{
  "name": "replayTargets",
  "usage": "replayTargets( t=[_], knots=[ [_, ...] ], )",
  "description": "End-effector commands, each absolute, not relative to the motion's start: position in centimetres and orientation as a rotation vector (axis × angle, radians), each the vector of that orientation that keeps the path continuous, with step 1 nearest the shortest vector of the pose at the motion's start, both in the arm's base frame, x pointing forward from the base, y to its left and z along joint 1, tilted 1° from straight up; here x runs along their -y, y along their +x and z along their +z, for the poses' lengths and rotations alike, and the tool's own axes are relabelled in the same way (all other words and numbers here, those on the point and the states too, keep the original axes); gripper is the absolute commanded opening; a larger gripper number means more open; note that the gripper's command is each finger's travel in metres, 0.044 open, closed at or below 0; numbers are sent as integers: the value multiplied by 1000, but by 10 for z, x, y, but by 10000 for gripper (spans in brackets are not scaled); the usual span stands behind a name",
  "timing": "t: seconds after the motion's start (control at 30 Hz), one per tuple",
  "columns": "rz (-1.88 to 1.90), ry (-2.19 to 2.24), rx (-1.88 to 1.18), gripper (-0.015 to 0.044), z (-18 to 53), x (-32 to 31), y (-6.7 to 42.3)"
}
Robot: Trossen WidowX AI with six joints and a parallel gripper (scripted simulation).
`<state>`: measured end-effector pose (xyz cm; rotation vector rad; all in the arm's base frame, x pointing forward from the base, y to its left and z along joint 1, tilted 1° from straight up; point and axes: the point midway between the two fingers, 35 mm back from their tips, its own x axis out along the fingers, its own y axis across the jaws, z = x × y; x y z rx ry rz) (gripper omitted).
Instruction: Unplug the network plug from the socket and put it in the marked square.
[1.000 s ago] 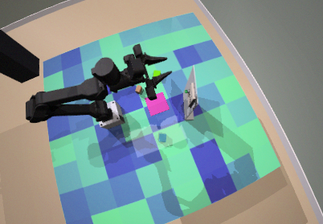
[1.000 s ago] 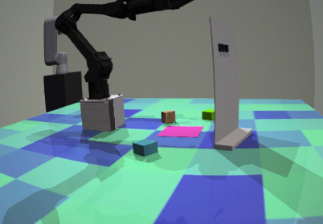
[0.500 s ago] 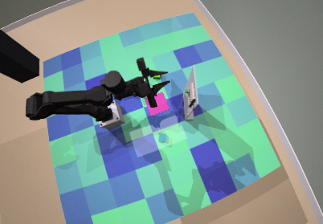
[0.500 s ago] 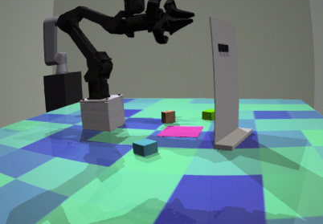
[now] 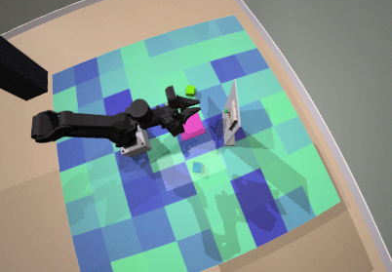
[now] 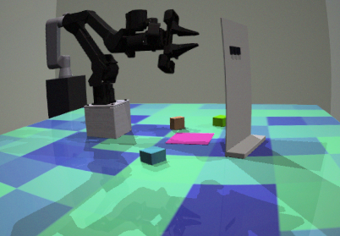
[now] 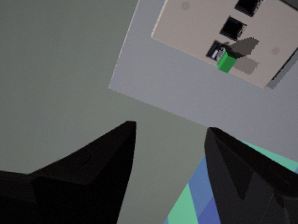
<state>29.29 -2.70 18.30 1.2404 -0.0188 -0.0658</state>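
Observation:
The upright grey panel [image 5: 231,124] [image 6: 237,90] [image 7: 200,23] stands on the checkered mat, to the right of the arm. Its row of sockets [image 6: 235,52] faces the arm. The plug [image 7: 228,60] [image 5: 227,110] with its green tab sits in the lowest socket of the wrist view. The marked square [image 5: 193,126] [image 6: 190,139] is a magenta patch on the table between the arm's base and the panel. My gripper [image 5: 197,103] [image 6: 197,39] [image 7: 170,133] hangs in the air at socket height, a short way from the panel and pointing at it. Its fingers are partly open with nothing between them.
A green cube [image 5: 190,91] [image 6: 219,120], a brown cube [image 6: 177,123] and a teal cube [image 5: 197,167] [image 6: 152,155] lie on the mat around the square. The arm stands on a grey block [image 5: 136,143] [image 6: 106,118]. A black box [image 5: 19,75] [image 6: 65,95] sits behind it.

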Motion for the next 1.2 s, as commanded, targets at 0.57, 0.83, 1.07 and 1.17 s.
replayTargets(
  t=[0.57, 0.83, 1.07, 1.17],
  knots=[
    [-86, 1561, 13, 156, 148, 31, 283],
    [-78, 1562, 25, 156, 150, 36, 296],
    [-71, 1564, 35, 156, 149, 40, 308],
    [-69, 1565, 39, 156, 148, 41, 313]
  ],
)
